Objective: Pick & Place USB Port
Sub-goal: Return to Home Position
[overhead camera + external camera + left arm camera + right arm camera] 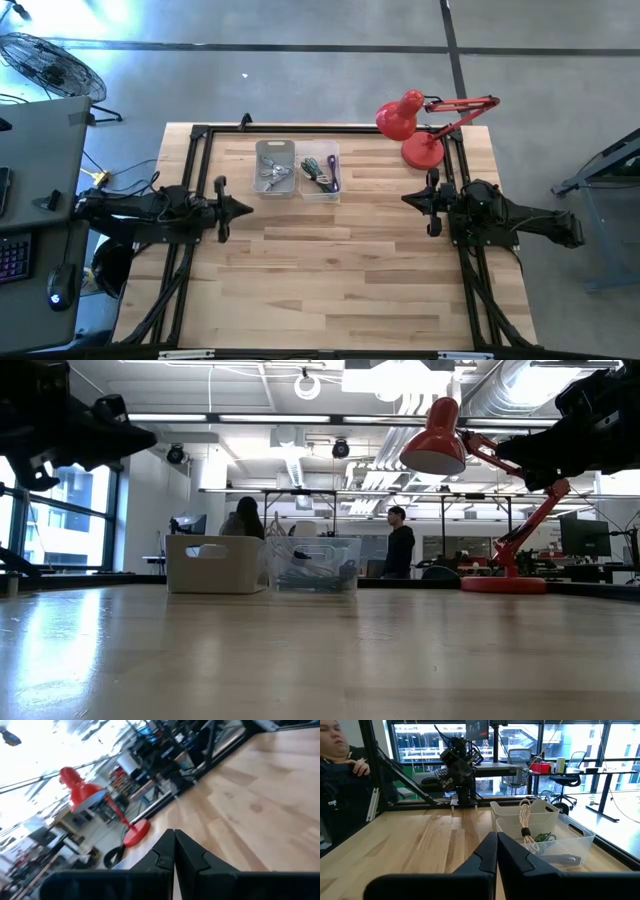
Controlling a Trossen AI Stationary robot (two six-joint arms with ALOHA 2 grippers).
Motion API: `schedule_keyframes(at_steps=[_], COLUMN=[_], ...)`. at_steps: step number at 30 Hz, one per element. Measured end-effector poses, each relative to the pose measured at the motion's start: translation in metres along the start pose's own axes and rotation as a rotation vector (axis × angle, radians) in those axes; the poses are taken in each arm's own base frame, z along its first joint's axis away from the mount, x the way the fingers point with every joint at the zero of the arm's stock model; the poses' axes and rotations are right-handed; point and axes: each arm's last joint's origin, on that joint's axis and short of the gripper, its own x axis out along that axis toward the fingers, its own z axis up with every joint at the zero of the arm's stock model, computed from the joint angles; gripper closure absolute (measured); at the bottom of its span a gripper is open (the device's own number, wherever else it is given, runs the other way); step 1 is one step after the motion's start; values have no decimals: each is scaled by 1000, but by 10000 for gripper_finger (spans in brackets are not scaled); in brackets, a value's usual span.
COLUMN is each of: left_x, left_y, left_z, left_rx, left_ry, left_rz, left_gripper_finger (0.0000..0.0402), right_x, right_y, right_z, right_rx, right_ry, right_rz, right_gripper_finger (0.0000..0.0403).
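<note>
- High view shows the left claw (249,208) at the left side of the desk (330,280). It points right, toward the middle.
- Left wrist view shows its two fingers (192,857) pressed together, with nothing between them.
- The right claw (405,198) is at the right side of the desk and points left. In the right wrist view its fingers (515,855) are pressed together too, and they hold nothing.
- Two bins sit side by side near the far edge of the desk, between the two arms. The grey bin (275,144) is on the left and the clear bin (320,147) is on the right.
- White charger cables (273,176) lie in a tangle in the grey bin. I cannot tell which way they point.
- The purple charger cable (331,178) lies in the clear bin. Its long side runs from the far edge of the desk toward the near edge.
- A green cable (314,168) lies just beside it in the same bin.
- In the right wrist view, a white coil (524,817) stands up tall where the two bins meet. I cannot tell which bin it is in.
- A red lamp (412,125) stands at the far right corner of the desk.
</note>
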Motion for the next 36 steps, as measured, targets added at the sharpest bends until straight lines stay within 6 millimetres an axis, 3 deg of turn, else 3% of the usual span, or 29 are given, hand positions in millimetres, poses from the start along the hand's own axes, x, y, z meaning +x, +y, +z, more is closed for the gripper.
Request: schedule_keyframes(at_steps=[36], left_x=[0], left_y=[1], left_z=[0], left_rx=[0], left_ry=[15], left_rz=[11], left_gripper_finger=[401], right_x=[0], right_y=[0], right_z=[0], right_rx=[0], right_ry=[0], right_rz=[0], right_gripper_finger=[398])
